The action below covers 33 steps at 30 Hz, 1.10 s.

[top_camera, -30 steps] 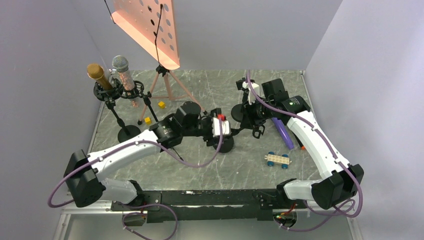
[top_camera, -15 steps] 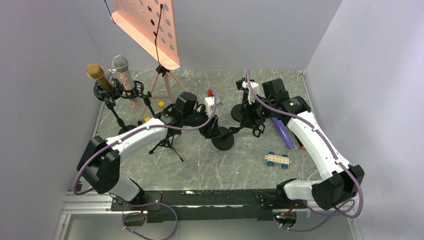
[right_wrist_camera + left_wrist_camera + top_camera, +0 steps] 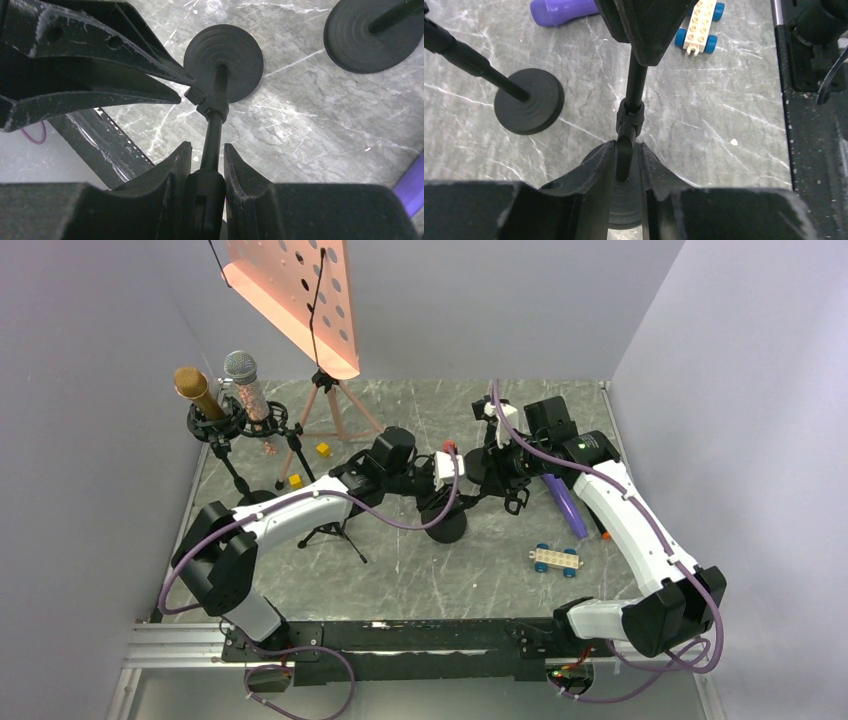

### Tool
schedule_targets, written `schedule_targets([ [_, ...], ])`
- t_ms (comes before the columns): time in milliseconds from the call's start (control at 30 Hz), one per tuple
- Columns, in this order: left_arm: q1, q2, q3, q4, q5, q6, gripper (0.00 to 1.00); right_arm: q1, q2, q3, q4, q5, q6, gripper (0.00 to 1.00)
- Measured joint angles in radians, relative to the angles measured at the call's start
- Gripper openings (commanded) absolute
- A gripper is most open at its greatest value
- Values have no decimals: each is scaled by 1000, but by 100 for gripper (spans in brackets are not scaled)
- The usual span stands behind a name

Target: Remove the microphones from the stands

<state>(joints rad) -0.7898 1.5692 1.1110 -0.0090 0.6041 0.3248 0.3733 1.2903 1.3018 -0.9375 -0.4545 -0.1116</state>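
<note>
The left end effector [image 3: 626, 150] is closing low on the stand [image 3: 635, 85]. The right end effector [image 3: 206, 150] grips its thick black top, apparently the microphone [image 3: 205, 195], not yet free. If the 2 pull off-axis, the joint [image 3: 630, 117] could twist or the base [image 3: 223, 55] drag across the counter [image 3: 724, 100].

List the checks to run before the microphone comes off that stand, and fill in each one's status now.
1. The left gripper is clamped on the stand pole near its joint: not yet, still closing.
2. The right gripper is closed around the thicker black part at the pole's upper end: ok.
3. That black part is the microphone itself: cannot tell.
4. The stand base rests on the table: ok.
5. The neighbouring stand's base sits apart from this one: ok.
</note>
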Motion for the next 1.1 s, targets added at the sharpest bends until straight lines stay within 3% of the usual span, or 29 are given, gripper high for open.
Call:
schedule_targets([
  [233, -24, 34, 36, -14, -9, 147, 20, -3, 1, 0, 0, -2, 1, 0],
  [367, -35, 43, 51, -32, -28, 214, 0, -12, 6, 0, 2, -2, 3, 0],
  [533, -51, 32, 37, -35, -50, 330, 0, -18, 11, 1, 0, -6, 12, 0],
  [733, -78, -45, -140, 153, -89, 636, 0, -55, 56, 28, -24, -80, 35, 0],
  [867, -77, -52, -307, 430, -82, 962, 0, -105, 126, 75, -46, -144, 61, 0],
  [900, -77, -50, -338, 495, -66, 1030, 2, -110, 138, 83, -46, -147, 68, 0],
  [933, -80, -50, -370, 557, -48, 1091, 11, -114, 147, 92, -46, -150, 79, 0],
  [1033, -101, -14, -488, 700, -26, 1249, 51, -132, 167, 102, -46, -166, 101, 0],
  [1100, -109, 6, -542, 739, -38, 1289, 60, -131, 168, 105, -48, -166, 104, 0],
])
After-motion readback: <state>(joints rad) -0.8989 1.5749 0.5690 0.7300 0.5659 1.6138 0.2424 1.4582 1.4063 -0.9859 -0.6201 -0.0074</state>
